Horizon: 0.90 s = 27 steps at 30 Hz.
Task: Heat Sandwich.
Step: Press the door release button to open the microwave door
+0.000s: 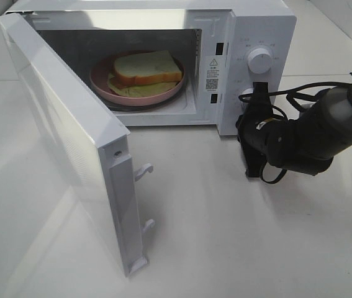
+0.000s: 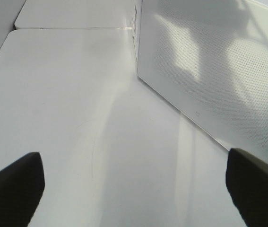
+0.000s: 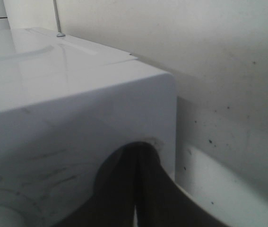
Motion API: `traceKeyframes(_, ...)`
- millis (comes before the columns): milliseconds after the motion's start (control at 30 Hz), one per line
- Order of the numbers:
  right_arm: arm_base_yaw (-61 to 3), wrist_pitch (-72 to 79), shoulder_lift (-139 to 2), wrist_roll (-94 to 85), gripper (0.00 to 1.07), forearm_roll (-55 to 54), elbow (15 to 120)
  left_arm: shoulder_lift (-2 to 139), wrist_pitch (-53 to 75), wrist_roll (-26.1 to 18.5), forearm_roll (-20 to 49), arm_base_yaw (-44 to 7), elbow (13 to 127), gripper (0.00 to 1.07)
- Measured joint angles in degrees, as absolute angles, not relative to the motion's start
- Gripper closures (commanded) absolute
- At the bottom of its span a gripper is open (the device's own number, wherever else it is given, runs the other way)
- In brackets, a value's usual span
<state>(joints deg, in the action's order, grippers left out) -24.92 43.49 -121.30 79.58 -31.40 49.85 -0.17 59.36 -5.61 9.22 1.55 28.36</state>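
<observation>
My right end effector is shut, empty, at the microwave's panel; my left end effector gapes wide, holding nothing; the sandwich sits inside.

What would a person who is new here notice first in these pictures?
The white microwave stands at the back of the table with its door wide open. Inside, the sandwich lies on a pink plate. The shut right tool is at its control panel, by the lower knob.
</observation>
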Motion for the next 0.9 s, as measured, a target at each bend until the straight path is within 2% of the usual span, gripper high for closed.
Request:
traceKeyframes(333,-24.5,44.4,-118.9,80.0,1.07,-27.8,47.2,-0.2,59.4,-5.6,9.2,1.5,28.4,0.08)
traceKeyframes(900,-24.4,43.2,-106.1,79.3,1.07,-26.5,35.0,-0.2,59.4,-5.6,9.2,1.5,28.4,0.08)
